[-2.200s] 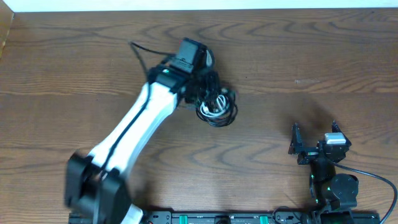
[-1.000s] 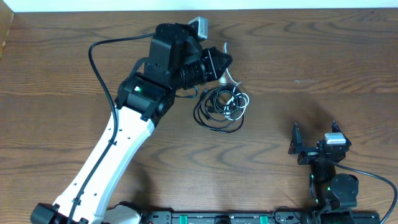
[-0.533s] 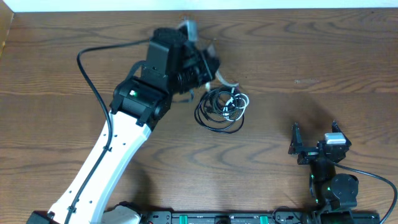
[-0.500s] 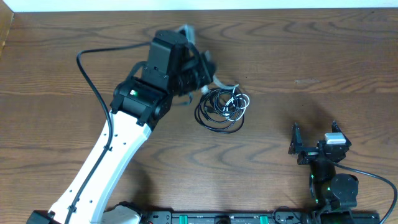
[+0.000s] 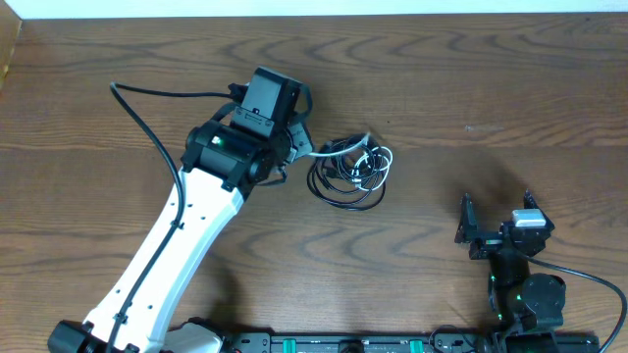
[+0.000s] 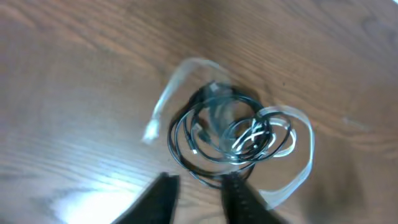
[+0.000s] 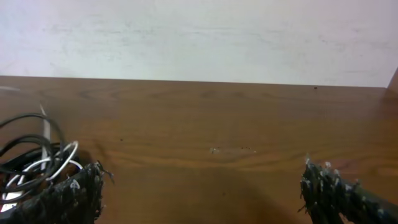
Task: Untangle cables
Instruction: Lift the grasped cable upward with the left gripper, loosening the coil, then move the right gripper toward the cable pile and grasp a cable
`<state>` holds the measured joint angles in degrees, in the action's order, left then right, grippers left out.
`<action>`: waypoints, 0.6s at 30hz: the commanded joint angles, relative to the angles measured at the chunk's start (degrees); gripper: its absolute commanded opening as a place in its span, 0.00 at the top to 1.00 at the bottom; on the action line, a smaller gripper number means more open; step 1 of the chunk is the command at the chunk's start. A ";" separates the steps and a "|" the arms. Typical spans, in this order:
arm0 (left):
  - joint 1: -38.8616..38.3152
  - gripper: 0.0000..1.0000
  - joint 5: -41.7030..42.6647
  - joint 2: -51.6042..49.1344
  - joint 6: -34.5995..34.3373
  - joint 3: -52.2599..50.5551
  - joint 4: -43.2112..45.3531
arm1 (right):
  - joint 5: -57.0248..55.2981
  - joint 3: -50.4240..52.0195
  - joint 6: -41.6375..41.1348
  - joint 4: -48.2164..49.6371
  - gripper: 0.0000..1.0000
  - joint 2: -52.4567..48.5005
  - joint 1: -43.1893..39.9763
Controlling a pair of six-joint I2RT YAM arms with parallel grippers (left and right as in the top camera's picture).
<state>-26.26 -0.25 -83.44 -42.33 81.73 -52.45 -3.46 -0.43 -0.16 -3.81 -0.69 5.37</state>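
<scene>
Black and white cables point(image 5: 350, 169) lie tangled in one coil. Just left of it my left gripper point(image 6: 200, 182) hangs slightly parted, empty; my right gripper point(image 5: 497, 211), well right, gapes empty. I reckon pinching several loops would tighten the knot.

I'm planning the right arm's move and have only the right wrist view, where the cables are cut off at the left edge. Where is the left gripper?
Observer: Overhead, the left gripper sits just left of the cables.
Operator: Is the white cable free?
Observer: No. In the left wrist view the white cable is mixed into the black cables. Only its plug end lies outside them, on the table.
Operator: Where am I relative to the cables?
Observer: Overhead, the right gripper is to their right, nearer the robot's base and apart from them.
</scene>
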 commanded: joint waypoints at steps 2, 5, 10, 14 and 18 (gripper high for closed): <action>0.20 0.54 -1.95 -0.59 0.24 0.24 -0.46 | -0.46 0.11 0.66 -0.11 0.01 0.28 -0.39; 0.20 0.47 -1.95 -0.59 0.24 0.24 -0.90 | 3.15 0.11 -2.84 1.22 0.01 0.28 -0.39; 0.20 0.41 -1.92 -0.59 0.24 0.24 -1.53 | 27.50 0.11 -26.47 2.16 0.01 0.15 -0.35; 0.20 0.39 -1.92 -0.59 0.24 0.24 -1.75 | 32.17 0.00 -35.06 13.46 0.01 0.13 -0.35; 0.20 0.32 -1.92 -0.59 0.26 0.24 -2.29 | 34.03 -5.81 -32.24 19.19 0.01 -0.94 -0.52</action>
<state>-26.26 -1.28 -83.57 -42.13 81.73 -54.24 25.61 -1.85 -29.23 15.35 -0.89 5.32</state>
